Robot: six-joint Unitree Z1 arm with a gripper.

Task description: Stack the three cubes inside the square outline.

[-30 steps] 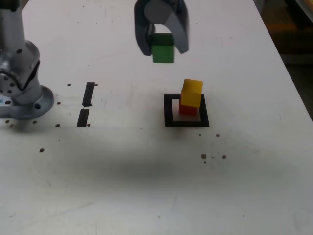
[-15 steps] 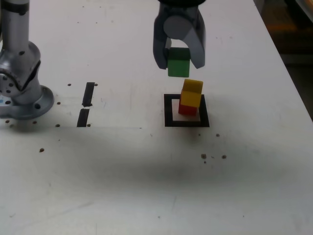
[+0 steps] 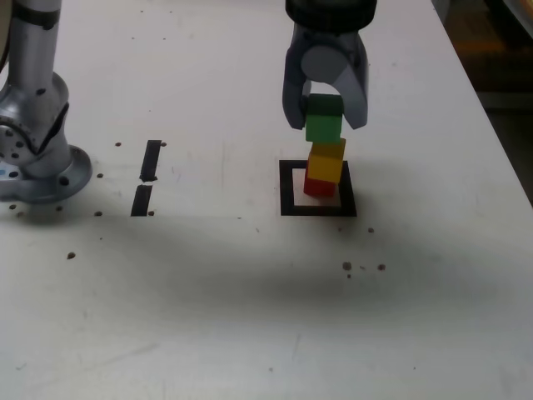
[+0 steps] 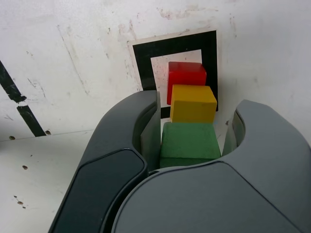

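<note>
My gripper (image 3: pixel 325 123) is shut on the green cube (image 3: pixel 323 122), holding it directly over the yellow cube (image 3: pixel 326 163). The green cube's underside looks to meet the yellow one's top. The yellow cube rests, slightly offset, on the red cube (image 3: pixel 317 187), which stands inside the square outline (image 3: pixel 287 190) of black tape. In the wrist view the green cube (image 4: pixel 189 141) sits between the two grey fingers (image 4: pixel 141 126), with the yellow cube (image 4: pixel 193 103) and red cube (image 4: pixel 186 77) showing beyond it inside the square outline (image 4: pixel 146 63).
The arm's silver base (image 3: pixel 37 158) stands at the exterior view's left. Two short black tape strips (image 3: pixel 148 177) lie between the base and the outline. Dark specks (image 3: pixel 362 267) dot the white table. The table's edge (image 3: pixel 500 142) runs along the exterior view's right.
The gripper has carried the green cube toward the exterior view's right and downward, from well above the table to just on top of the yellow cube. The yellow and red cubes have stayed put.
</note>
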